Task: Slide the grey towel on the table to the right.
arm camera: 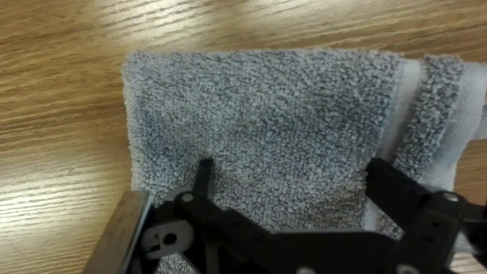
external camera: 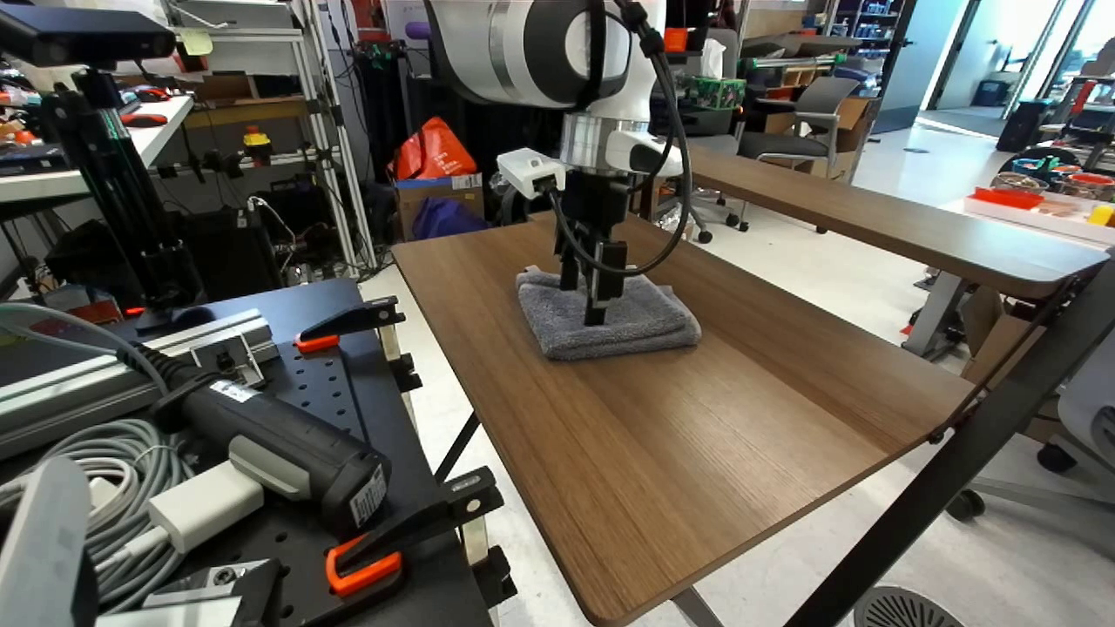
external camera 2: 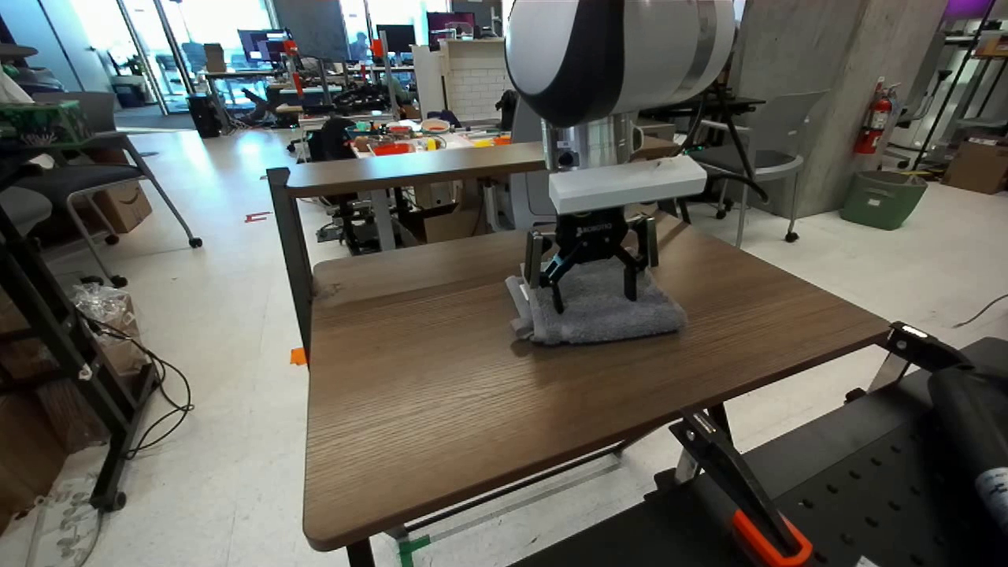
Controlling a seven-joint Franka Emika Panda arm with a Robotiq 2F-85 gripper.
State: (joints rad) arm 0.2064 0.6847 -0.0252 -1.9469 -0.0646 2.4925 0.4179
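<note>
Towel (external camera: 634, 324) lies folded on the table (external camera: 697, 453), directly beneath the gripper (external camera 2: 594, 298), whose fingers (arm camera: 395, 190) stand spread wide apart; their tips seem to touch the towel, though contact is hard to make out.

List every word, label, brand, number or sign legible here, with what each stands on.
"ROBOTIQ": black two-fingered gripper, in an exterior view.
Unreadable, too small or blurred:
White labels on the black cylindrical device.
Pale marks on the orange-red plastic bag.
Pale label on the red fire extinguisher.
The folded grey towel and the brown wood-grain table show no text.
</note>
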